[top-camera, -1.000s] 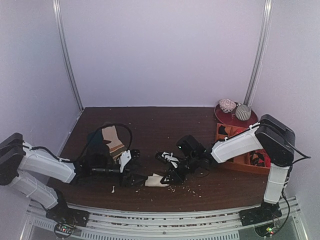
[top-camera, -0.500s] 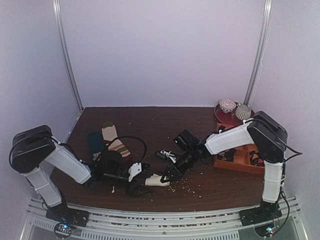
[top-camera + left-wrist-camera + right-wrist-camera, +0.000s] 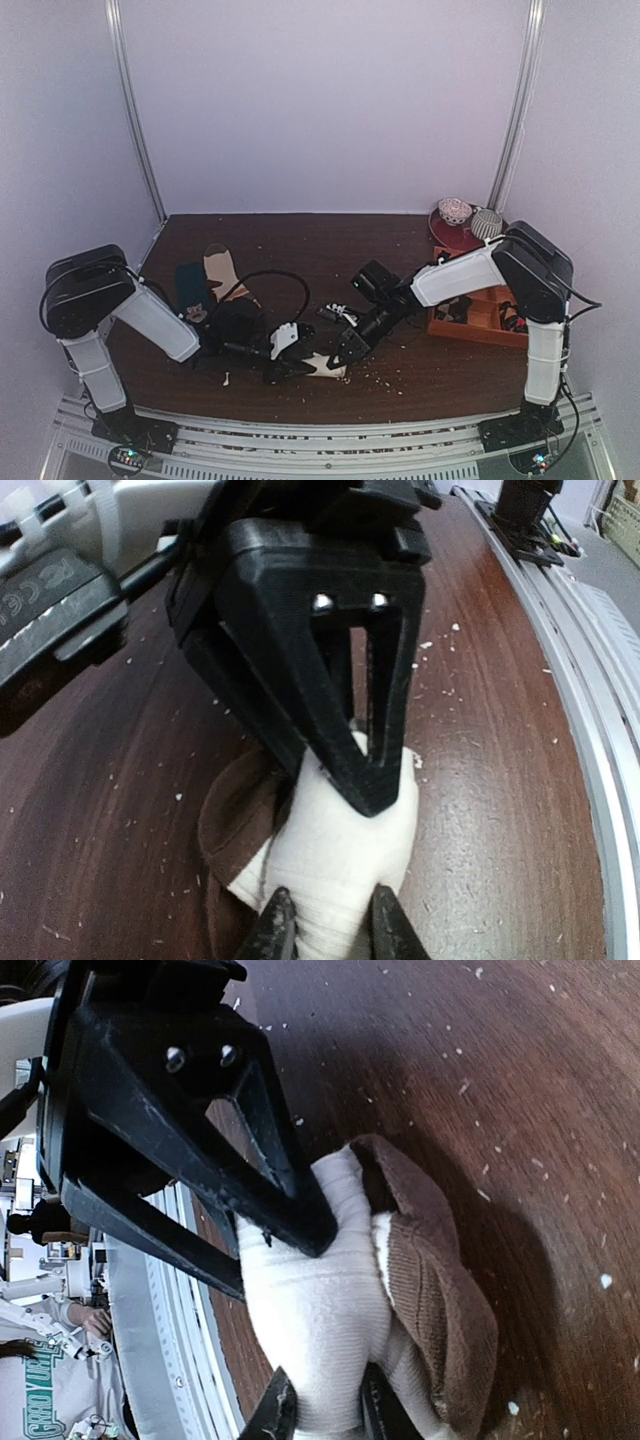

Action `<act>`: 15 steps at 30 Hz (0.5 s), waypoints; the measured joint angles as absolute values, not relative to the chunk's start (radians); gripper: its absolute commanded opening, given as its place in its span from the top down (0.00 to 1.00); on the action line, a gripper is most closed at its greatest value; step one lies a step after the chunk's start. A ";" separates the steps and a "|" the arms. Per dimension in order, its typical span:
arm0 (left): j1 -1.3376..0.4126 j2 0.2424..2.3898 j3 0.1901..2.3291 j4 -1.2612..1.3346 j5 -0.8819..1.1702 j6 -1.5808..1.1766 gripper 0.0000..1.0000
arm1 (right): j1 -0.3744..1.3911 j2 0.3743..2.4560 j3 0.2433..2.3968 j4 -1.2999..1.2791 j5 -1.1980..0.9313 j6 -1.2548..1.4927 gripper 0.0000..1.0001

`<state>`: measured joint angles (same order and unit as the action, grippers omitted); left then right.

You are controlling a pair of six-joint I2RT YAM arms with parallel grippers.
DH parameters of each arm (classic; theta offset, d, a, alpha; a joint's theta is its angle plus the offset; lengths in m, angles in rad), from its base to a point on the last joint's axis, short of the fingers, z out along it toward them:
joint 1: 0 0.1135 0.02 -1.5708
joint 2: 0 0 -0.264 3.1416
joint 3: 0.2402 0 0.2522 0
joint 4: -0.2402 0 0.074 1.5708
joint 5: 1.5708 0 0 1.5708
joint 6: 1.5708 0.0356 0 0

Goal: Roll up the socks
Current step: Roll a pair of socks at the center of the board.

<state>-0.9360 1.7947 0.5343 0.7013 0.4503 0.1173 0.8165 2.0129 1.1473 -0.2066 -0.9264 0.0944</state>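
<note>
The socks [image 3: 326, 366] are a bunched cream-white bundle with a tan-brown end, lying near the table's front middle. My left gripper [image 3: 297, 366] grips the bundle from the left, my right gripper [image 3: 346, 352] from the right. In the left wrist view the socks [image 3: 345, 865] sit between my left gripper's [image 3: 330, 932] tips, with the right gripper's black fingers [image 3: 350, 750] pressed on the far end. In the right wrist view my right gripper [image 3: 322, 1415] is shut on the white part of the socks [image 3: 330, 1310], the brown end to the right.
A tan striped sock [image 3: 226, 274] and a dark teal sock [image 3: 190, 284] lie at the back left. An orange-brown tray [image 3: 478, 327] and a red plate [image 3: 450, 233] with two round items stand at the right. Pale crumbs dot the wood.
The left arm has swung right and risen at its elbow. Both grippers have closed in on the sock bundle, which has shifted slightly right.
</note>
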 measured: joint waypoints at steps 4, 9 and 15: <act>-0.940 1.805 0.571 0.660 0.455 0.099 0.94 | 0.804 2.010 1.147 -0.220 -0.941 0.093 0.73; -0.943 1.813 0.630 0.571 0.453 0.039 0.98 | 0.808 1.943 1.102 -0.192 -0.878 0.079 0.65; -0.933 1.849 0.709 0.477 0.489 -0.063 0.98 | 0.838 1.674 0.883 0.009 -0.649 0.047 0.57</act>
